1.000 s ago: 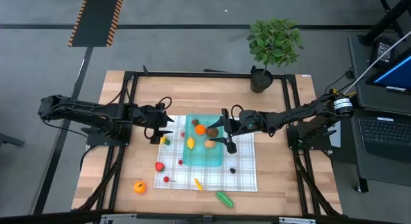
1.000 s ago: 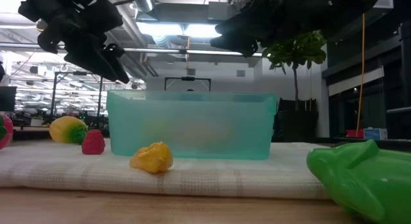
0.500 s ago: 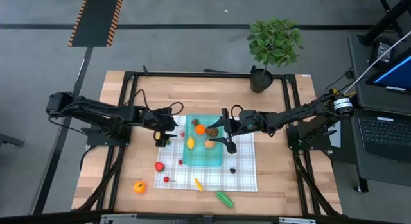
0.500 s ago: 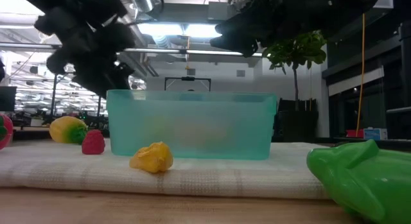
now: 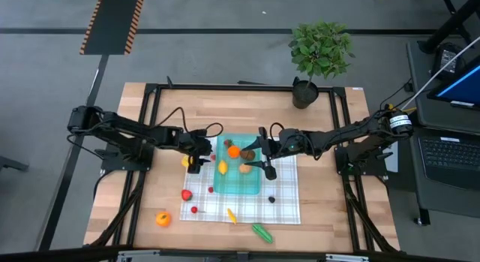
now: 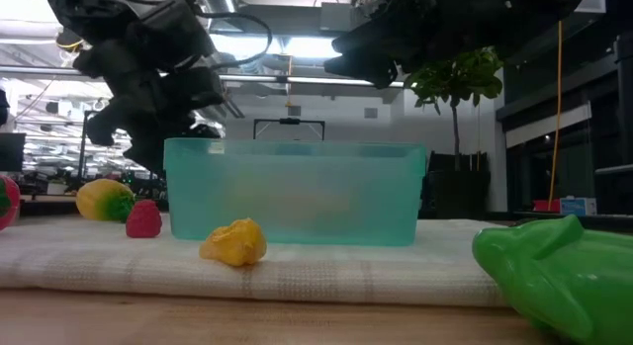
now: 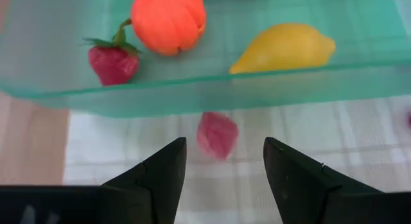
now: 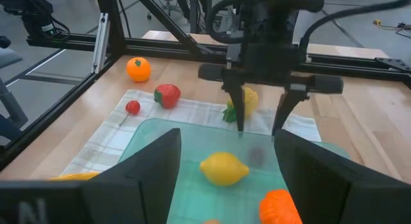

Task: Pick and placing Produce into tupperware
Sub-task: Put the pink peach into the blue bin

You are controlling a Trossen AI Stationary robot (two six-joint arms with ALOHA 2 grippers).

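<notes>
At the tupperware's left wall, the left hand is hovering with fingers parted and empty, a small pink-red piece lying on the checked cloth just beyond its fingertips, close under the container wall. The right hand is waiting over the tupperware's right half, jaws wide, holding nothing. An orange, a lemon and a strawberry are already lying inside. Risk, as judged: fingers descending so near the wall may be catching the rim and shoving the tupperware, or nudging the piece away. Open room is lying leftward, over cloth and bare table.
</notes>
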